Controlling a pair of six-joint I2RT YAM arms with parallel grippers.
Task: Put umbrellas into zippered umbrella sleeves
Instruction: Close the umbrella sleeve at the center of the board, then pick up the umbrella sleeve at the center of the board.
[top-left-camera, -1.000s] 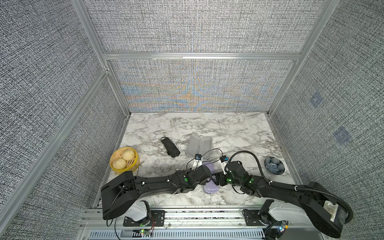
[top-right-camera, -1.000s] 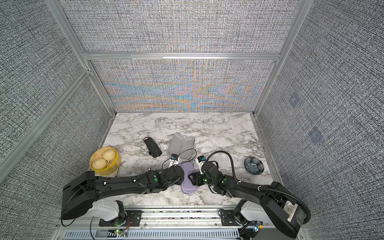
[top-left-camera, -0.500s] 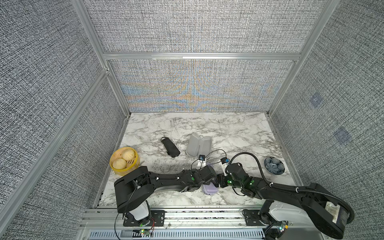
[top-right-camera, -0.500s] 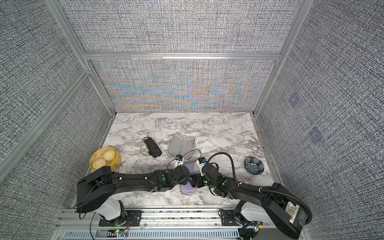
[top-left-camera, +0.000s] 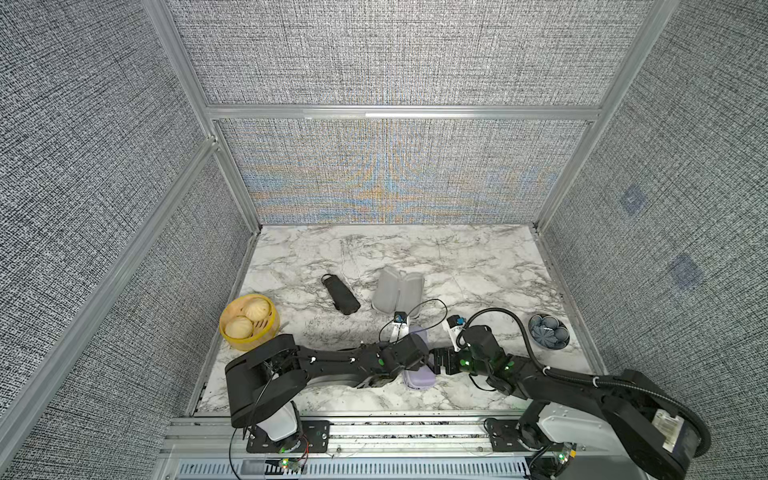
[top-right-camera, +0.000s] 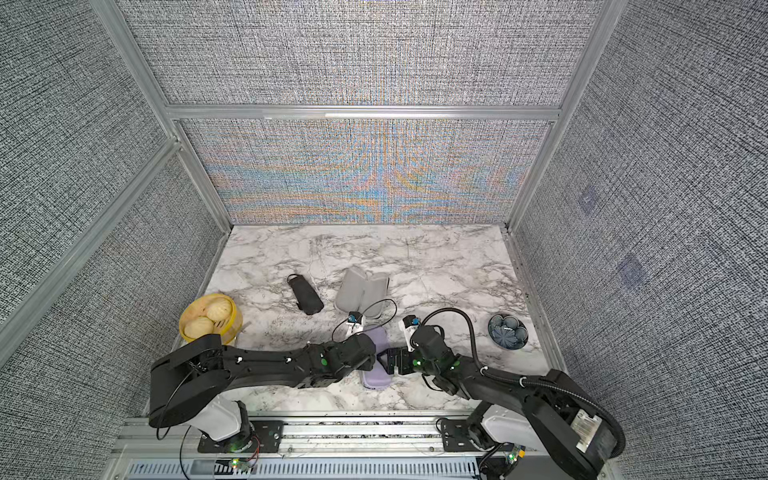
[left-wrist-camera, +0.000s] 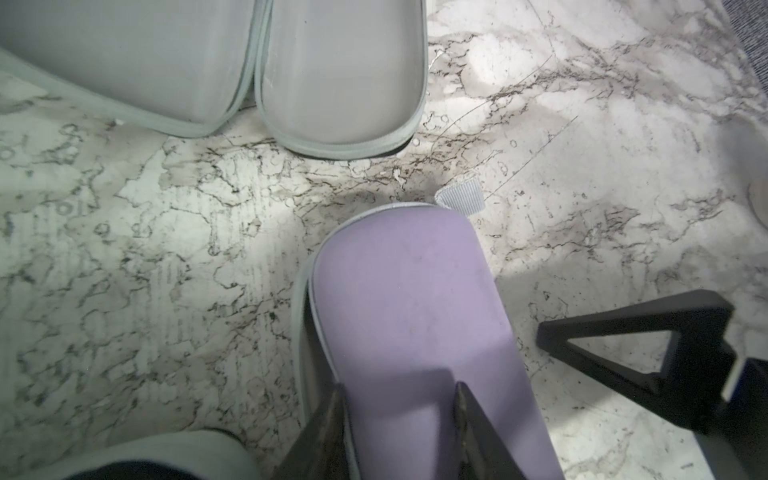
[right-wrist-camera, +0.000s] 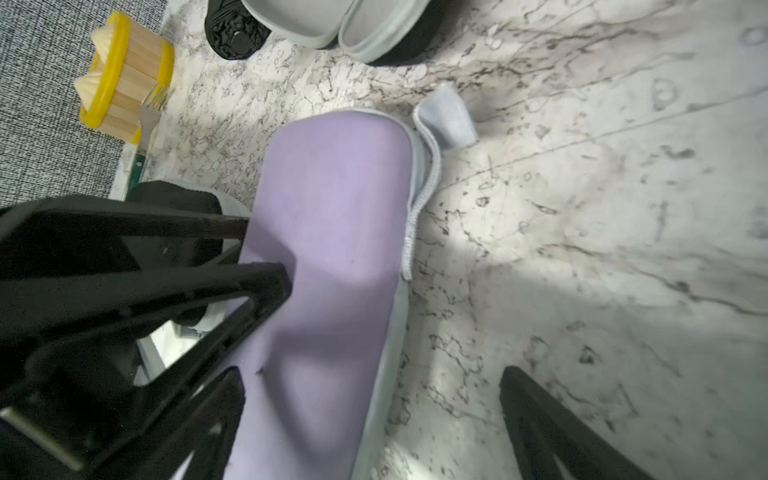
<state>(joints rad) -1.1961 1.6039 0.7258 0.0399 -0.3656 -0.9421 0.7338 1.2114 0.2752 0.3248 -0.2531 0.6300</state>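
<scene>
Only the wrist views show left claw resting part-open on the lavender sleeve; right claw gapes wide

The left arm and the right arm stretch low and nearly level toward each other, wrists almost meeting. The left gripper has fingers narrowly parted, tips down. The right gripper spreads its fingers wide.
</scene>
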